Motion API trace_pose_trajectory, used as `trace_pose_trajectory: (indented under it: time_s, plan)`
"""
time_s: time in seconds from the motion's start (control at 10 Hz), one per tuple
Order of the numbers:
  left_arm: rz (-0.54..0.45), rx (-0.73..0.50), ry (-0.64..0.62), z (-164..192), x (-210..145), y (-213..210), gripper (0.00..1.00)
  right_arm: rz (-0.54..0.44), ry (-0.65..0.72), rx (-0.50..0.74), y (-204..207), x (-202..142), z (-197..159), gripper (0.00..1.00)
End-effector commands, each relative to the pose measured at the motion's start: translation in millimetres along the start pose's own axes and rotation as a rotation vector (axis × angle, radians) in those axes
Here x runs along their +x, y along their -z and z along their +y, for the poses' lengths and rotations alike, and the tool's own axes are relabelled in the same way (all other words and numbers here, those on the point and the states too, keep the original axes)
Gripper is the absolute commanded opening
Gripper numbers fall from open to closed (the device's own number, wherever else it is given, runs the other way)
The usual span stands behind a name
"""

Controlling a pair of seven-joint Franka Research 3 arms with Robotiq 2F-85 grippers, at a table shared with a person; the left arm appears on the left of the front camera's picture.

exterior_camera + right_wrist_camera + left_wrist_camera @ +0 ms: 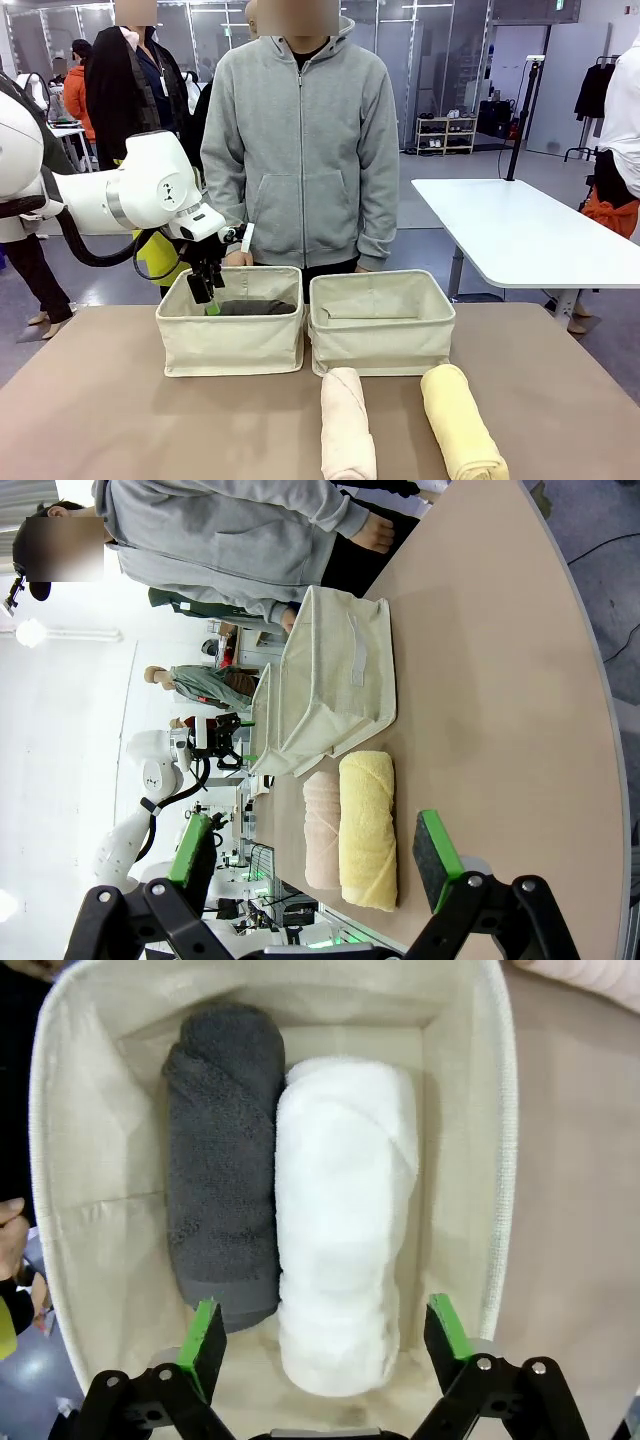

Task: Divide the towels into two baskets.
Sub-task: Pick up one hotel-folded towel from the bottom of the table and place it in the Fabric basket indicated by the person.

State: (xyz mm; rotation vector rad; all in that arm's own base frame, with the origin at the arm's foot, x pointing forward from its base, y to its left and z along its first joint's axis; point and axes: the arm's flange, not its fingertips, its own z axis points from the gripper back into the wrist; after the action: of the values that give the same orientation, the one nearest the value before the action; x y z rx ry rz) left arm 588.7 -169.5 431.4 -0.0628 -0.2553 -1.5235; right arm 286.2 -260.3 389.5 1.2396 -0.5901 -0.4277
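Note:
My left gripper hangs open over the left basket, its jaws wide and holding nothing. Below it in the left wrist view, a dark grey towel and a white towel lie side by side inside that basket. The right basket stands beside it. On the table in front lie a pink-beige towel and a yellow towel. My right gripper is open in the air, well back from these two rolls.
A person in a grey hoodie stands at the far edge behind the baskets, one hand near the left basket's back rim. A white table stands at the right beyond ours. Bare tabletop lies front left.

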Motion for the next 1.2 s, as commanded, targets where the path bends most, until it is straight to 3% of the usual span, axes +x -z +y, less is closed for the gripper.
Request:
trace_pose_trajectory:
  time_s: [0.0,0.7,0.8,1.1]
  plan:
    - [0.006,-0.01,0.011,-0.8,1.3,6.6,1.0,-0.007,-0.005,0.01,-1.5,-0.9,2.4,1.0]
    - [0.0,-0.014,0.007,-1.6,4.0,7.9,1.0,-0.007,-0.005,0.01,-1.5,-0.9,2.4,1.0]
    - [-0.018,-0.02,-0.053,5.4,2.4,-16.2,1.0,-0.007,-0.005,0.01,-1.5,-0.9,2.4,1.0]
    - [-0.27,-0.135,-0.3,-38.4,-45.6,-62.6,1.0,-0.007,-0.005,0.01,-1.5,-0.9,2.4,1.0]
